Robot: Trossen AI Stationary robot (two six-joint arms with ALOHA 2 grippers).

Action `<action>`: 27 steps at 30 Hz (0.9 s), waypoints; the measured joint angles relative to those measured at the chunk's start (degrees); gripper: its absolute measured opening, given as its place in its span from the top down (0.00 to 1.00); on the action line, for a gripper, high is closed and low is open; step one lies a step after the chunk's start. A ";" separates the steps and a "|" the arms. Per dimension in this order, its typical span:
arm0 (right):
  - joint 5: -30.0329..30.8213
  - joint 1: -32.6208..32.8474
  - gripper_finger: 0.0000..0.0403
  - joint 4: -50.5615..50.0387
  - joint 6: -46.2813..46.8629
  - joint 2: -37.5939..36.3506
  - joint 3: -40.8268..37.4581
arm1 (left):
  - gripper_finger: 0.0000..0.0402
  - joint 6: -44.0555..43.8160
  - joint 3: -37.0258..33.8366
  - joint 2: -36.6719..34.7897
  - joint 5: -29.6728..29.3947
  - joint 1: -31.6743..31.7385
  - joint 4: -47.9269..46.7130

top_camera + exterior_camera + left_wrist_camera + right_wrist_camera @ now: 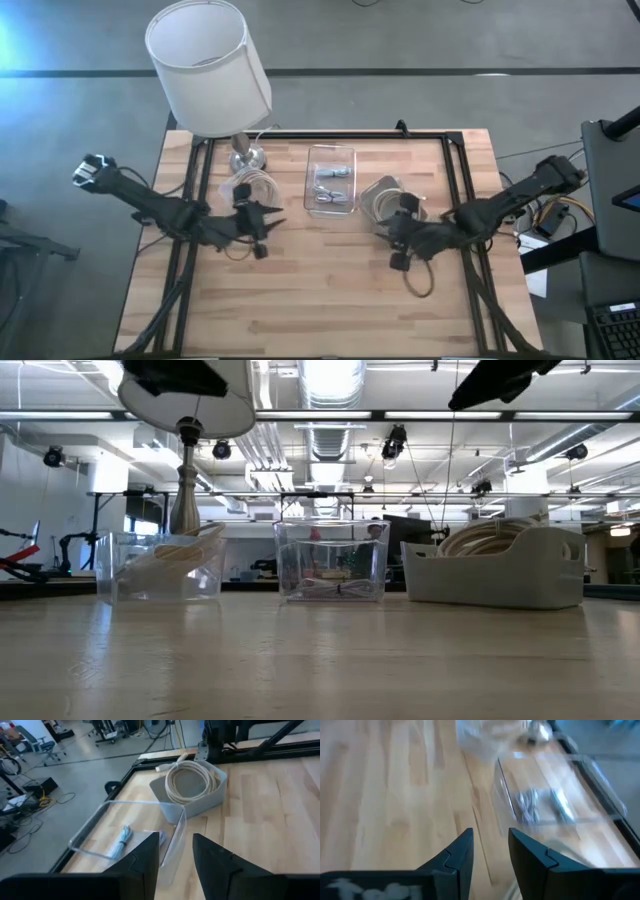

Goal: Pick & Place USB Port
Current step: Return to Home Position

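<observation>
– why hover over bare wood?
– job looks done: left gripper [175, 840] and right gripper [490, 837], at nine and three, each gape slightly, empty. cables [333, 172], likely usb, lie in the middle bin [331, 147] at twelve o'clock.
– surroundings?
– plank table [320, 300], lamp [205, 60] at eleven o'clock, open workshop behind.

White-shaded lamp [208, 65] on wooden table [320, 300], far-left side; possibly keyboard [615, 330] beyond table's right edge.
</observation>
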 joint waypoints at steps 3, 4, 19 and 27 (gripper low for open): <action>-0.33 -0.02 0.71 8.64 -3.04 -6.51 -7.43 | 0.70 0.37 -6.25 -4.82 0.22 -0.09 4.20; -0.38 -0.12 0.72 11.07 -3.18 -8.76 -9.89 | 0.70 0.55 -8.52 -6.44 0.46 -0.09 5.68; -0.43 -0.55 0.72 39.15 -3.92 -33.75 -39.85 | 0.70 12.74 -30.66 -24.58 10.21 -0.07 27.49; -0.41 -0.55 0.72 41.02 -6.94 -41.35 -46.47 | 0.70 14.41 -37.72 -30.67 11.54 -0.07 32.58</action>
